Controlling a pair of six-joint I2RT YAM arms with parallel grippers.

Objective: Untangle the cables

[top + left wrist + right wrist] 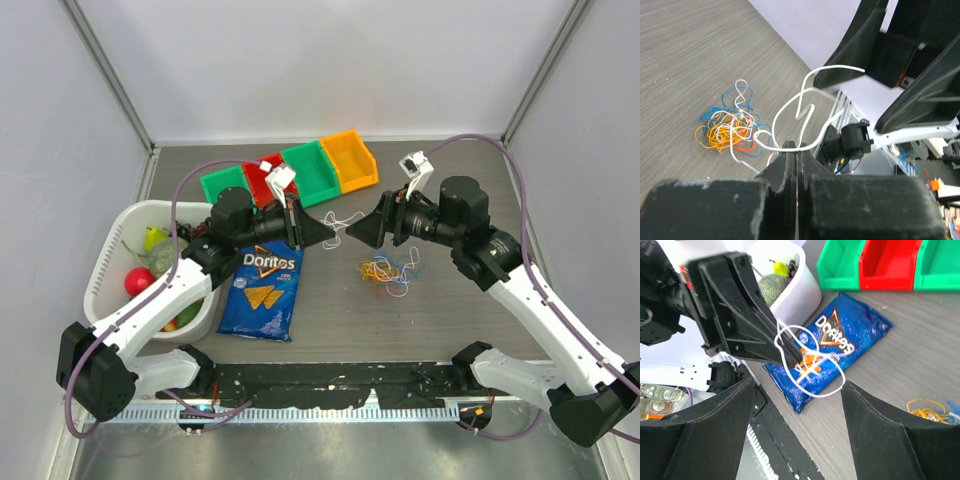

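Closest up in the left wrist view, the left gripper (796,150) is clamped shut on a white cable (840,66). Its loops poke out toward the right gripper (366,232), which is wide open, holding nothing, right next door at 3 o'clock in the top view. The other cables (386,270) sit bunched on the table (450,330) at roughly 5 o'clock from that open pincer, so I'd guess the right side is nearer, with the white strand running 9-to-3.
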